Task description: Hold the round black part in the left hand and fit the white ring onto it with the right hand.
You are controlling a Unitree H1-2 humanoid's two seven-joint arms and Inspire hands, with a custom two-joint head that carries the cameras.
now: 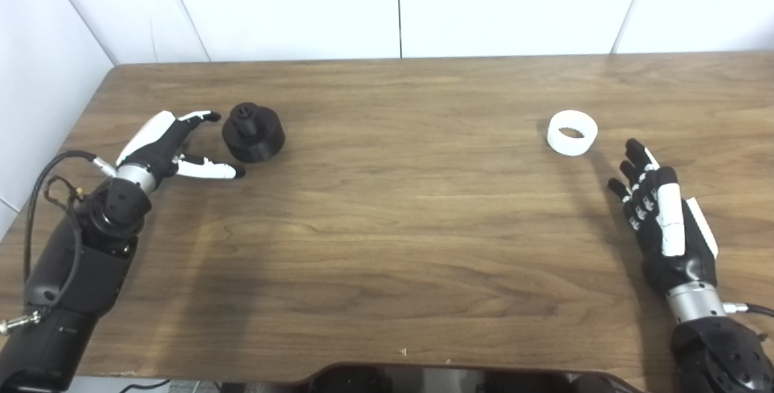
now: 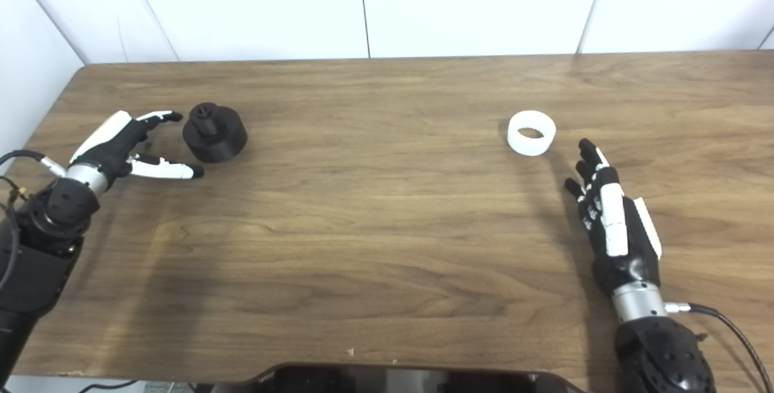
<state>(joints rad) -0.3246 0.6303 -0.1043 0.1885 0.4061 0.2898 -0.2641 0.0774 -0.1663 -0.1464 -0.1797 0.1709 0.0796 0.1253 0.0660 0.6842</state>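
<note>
Wooden table (image 1: 387,230), wide bare middle. Black part (image 1: 253,132) near far-left edge, just beside left hand (image 1: 160,145), fingers spread, holding nothing. White ring (image 1: 572,132) at right, near right hand (image 1: 662,217), fingers straight, apart, empty.

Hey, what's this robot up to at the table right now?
Nothing is held yet. The left hand lies open on the wooden table, fingers spread toward the round black part just beside it, close but apparently not gripping it. Across the table, the right hand is open too, fingers pointing toward the white ring, which sits apart from it. The ring has not been fitted onto the black part.
</note>
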